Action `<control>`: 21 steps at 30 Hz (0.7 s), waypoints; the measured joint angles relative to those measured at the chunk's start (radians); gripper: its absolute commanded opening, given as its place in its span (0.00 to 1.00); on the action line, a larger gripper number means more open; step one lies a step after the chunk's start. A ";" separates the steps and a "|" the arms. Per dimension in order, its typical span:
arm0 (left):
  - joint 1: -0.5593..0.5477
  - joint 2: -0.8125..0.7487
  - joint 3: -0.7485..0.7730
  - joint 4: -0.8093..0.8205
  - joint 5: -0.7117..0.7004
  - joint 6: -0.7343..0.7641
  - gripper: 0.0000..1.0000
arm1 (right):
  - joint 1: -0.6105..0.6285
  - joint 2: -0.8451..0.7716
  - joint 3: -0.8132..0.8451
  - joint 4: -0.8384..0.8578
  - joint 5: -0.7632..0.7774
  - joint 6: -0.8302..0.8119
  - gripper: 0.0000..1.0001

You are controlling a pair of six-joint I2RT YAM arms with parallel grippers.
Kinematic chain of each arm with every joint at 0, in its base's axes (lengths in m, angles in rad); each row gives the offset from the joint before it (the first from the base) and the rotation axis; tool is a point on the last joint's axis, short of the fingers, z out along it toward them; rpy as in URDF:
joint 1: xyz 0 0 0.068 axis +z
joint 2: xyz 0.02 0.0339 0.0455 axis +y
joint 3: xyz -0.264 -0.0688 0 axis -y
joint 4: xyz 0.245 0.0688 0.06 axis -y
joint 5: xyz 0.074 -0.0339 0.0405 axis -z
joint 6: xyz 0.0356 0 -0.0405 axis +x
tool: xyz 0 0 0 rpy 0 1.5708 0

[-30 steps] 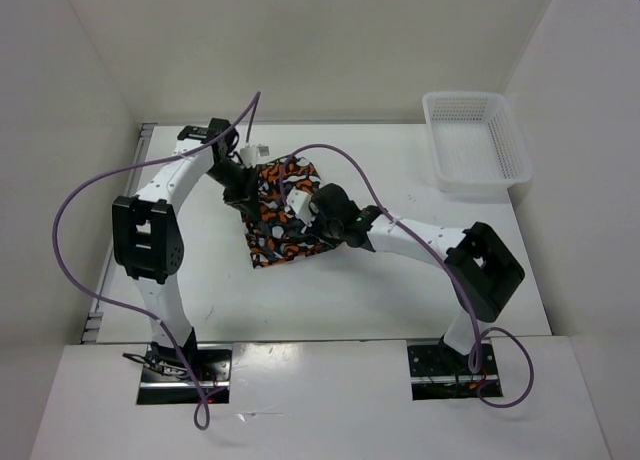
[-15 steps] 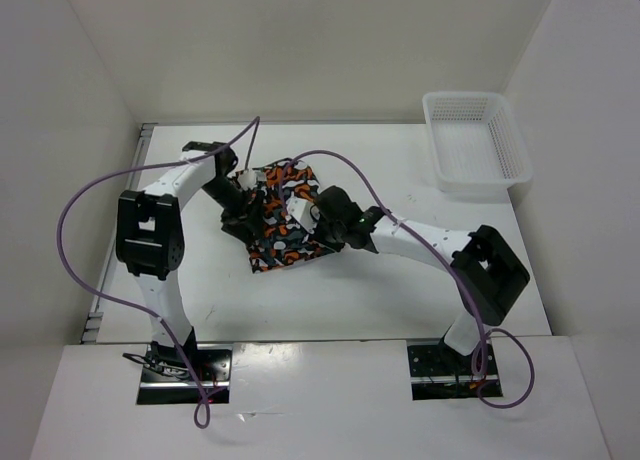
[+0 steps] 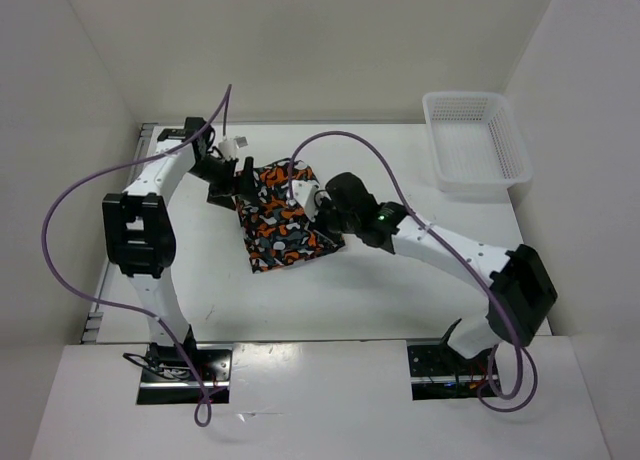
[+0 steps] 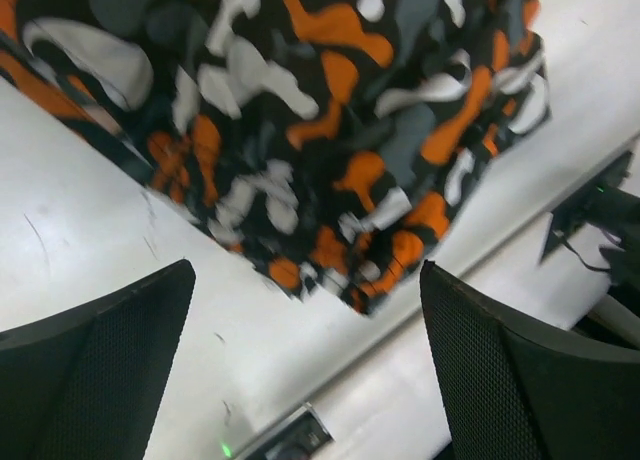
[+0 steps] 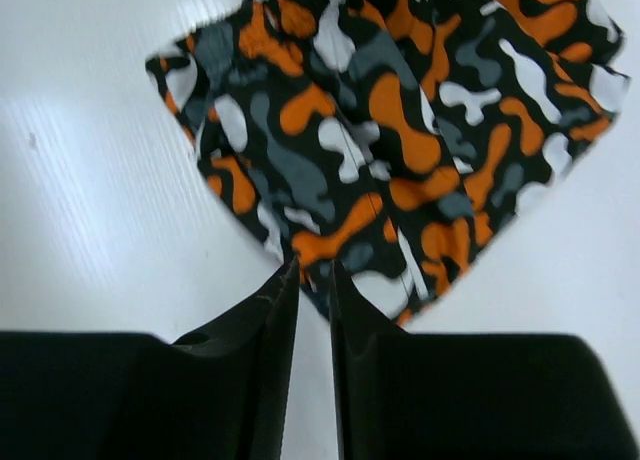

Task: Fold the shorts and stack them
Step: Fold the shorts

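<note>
In the top view, at the centre left, the left gripper (image 3: pixel 230 178) is hovering at the upper left corner of the shorts (image 3: pixel 280 222); its wrist view is showing the fingers (image 4: pixel 110 370) spread as wide as they go, holding nothing, with the ragged hem lying between and just beyond them. The shorts are lying as a folded bundle on the table (image 3: pixel 400 300) at the centre of the frame, the long axis running from the top towards the bottom and leaning slightly right at the lower end. To the right of the bundle, the right gripper (image 3: pixel 306 194) is hovering over the middle of its right side; its wrist view is showing the jaws parted only by a narrow slit, bare table showing through and nothing gripped, the tips pointing straight at the near hem. Both arms are flanking the bundle, so either is lying equally near for the next fold; the white basket (image 3: pixel 512 140) is standing well apart at the upper right.
</note>
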State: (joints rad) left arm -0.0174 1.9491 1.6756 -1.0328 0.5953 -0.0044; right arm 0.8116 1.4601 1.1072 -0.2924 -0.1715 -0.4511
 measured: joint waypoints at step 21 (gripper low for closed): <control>-0.026 0.249 0.021 0.241 -0.046 -0.002 0.08 | 0.020 0.453 0.034 0.279 -0.055 0.303 0.08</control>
State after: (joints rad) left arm -0.0429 2.1979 1.6970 -0.7918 0.5495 -0.0059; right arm 0.8314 1.9133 1.1416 -0.0135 -0.2260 -0.1482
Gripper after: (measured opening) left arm 0.175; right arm 0.082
